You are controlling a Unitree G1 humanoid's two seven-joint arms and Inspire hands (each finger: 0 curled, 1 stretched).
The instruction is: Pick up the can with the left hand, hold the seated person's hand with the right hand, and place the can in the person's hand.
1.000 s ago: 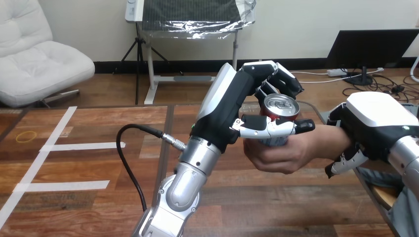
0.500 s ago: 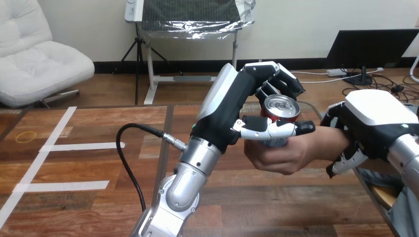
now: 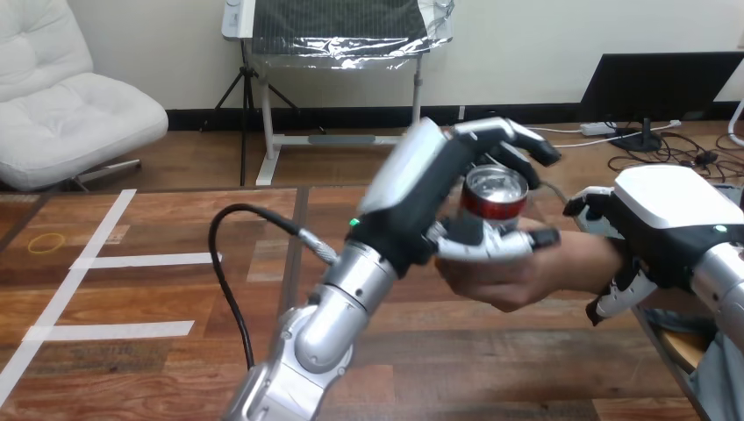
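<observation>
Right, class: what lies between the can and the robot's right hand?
In the head view, the person's hand, cupped under the can, and their wrist, round which the right hand opens its fingers.

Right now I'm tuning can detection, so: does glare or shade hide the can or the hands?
Head view: the can's silver top shines softly, rim and red side readable; the right hand's white shell is brightly lit; the left hand's black palm sits darker, without glare.
</observation>
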